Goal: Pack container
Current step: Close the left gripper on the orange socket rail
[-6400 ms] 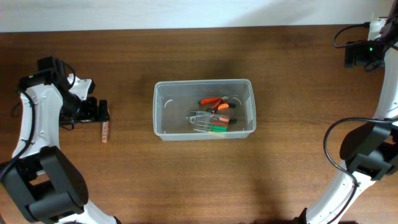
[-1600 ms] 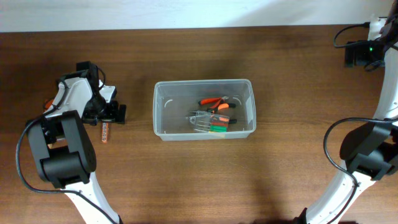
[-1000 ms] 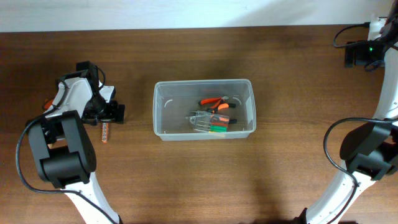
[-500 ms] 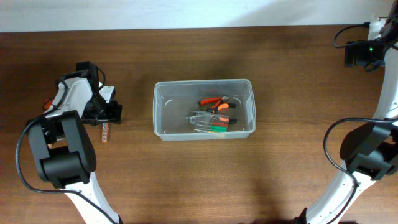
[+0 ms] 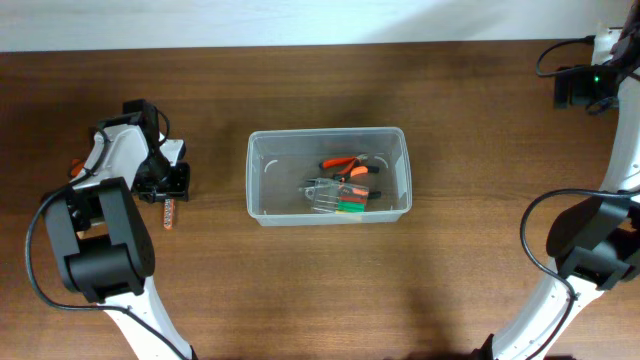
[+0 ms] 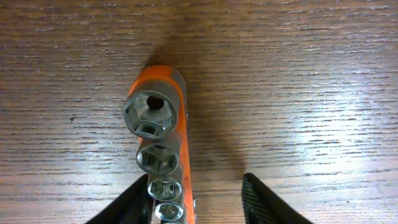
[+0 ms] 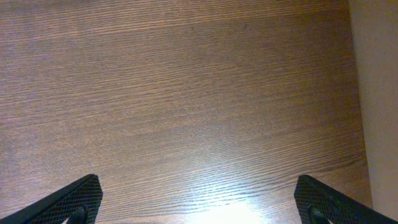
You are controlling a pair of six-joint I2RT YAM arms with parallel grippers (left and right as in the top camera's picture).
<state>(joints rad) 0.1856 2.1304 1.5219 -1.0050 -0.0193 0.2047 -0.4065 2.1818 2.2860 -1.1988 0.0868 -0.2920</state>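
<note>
The container [image 5: 256, 178] is a clear rectangular tub at the table's middle, holding orange-handled pliers [image 5: 345, 164], a green-handled tool [image 5: 351, 206] and a small clear case [image 5: 320, 192]. At the far left an orange rail of steel sockets [image 6: 159, 140] lies on the wood; the overhead view shows its lower end [image 5: 168, 214]. My left gripper [image 6: 196, 182] straddles that rail: the left finger [image 6: 134, 202] rests against the sockets, while the right finger [image 6: 261, 199] stands apart from it. My right gripper [image 7: 199, 202] hangs wide open over bare wood at the back right.
The right arm [image 5: 590, 82] stays at the table's far right corner. A pale strip [image 7: 376, 93] beyond the table's edge shows on the right of the right wrist view. Bare wood surrounds the tub.
The left jaws have narrowed around the socket rail, and that gripper has shifted slightly right over it. The right arm and the tub have not moved.
</note>
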